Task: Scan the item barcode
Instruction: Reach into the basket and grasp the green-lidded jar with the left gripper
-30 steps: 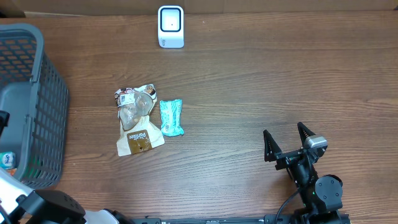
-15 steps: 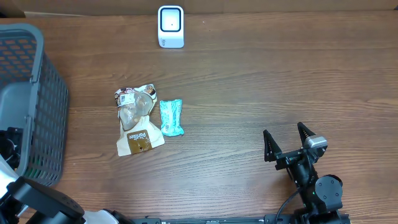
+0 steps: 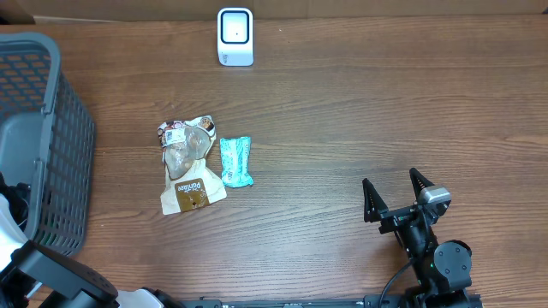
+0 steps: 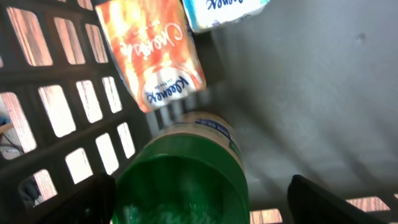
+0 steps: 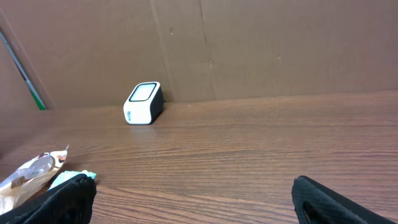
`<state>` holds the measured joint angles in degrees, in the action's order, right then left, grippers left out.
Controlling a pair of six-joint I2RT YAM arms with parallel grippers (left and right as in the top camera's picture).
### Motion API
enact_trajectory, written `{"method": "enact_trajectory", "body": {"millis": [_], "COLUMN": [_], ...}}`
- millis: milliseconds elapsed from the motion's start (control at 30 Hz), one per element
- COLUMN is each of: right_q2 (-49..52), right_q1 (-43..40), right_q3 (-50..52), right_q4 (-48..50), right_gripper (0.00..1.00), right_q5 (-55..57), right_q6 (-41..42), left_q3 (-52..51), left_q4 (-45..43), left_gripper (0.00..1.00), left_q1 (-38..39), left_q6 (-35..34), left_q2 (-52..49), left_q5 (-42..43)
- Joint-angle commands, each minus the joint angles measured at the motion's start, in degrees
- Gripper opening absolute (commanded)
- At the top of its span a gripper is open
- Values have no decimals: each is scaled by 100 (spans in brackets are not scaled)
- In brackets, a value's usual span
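1. Item location: the green container (image 4: 180,180) is inside the basket (image 3: 51,128) at the left edge of the desk (image 3: 342,128). It sits close to the slatted wall and just beside an orange tissue pack (image 4: 152,50). A blue-and-white pack (image 4: 224,9) lies beyond that. The container is judged to be the item to scan.
2. Left gripper (image 4: 200,186): the jaws are spread wide, with one of the fingers (image 4: 87,202) on each side of the container. Nothing is gripped. A clear gap shows on one side; contact on the other side cannot be confirmed.
3. Right gripper (image 3: 396,198): spread fully and empty, near the near-right corner of the desk, well apart from every item.
4. Step in hand, as judged: closing on the container. Centre the jaws across its body before closing so that both pads meet it together.
5. Keep the finger next to the wall clear of the slats. Do not trap the tissue pack in the grip.
6. The barcode is not visible in any view. Grip away from the label band so it stays uncovered.
7. Lift straight up past the basket rim before moving sideways.
8. The scanner (image 3: 235,36) stands at the middle of the far edge. The brown snack bag (image 3: 187,164) and teal packet (image 3: 235,161) lie on the desk between basket and scanner, so carry the container above them.
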<state>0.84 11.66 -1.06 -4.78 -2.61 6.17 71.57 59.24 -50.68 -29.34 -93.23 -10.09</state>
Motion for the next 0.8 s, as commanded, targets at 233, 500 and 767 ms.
{"method": "enact_trajectory", "body": {"millis": [233, 500, 767], "right_q2": [-68, -68, -68], "right_q1": [-15, -15, -15], "right_q3": [61, 61, 61], "right_q4": [20, 20, 20], "right_gripper": [100, 100, 100], "right_q5": [-7, -7, -7], "right_q6": [-26, -26, -26], "left_q3": [-208, -208, 144], "left_q4": [-278, -894, -999], "left_gripper": [89, 86, 93], "left_q1": [-24, 188, 793], "left_q6": [240, 1005, 1241], "left_q2": [-22, -22, -17], "left_q5": [387, 970, 483]}}
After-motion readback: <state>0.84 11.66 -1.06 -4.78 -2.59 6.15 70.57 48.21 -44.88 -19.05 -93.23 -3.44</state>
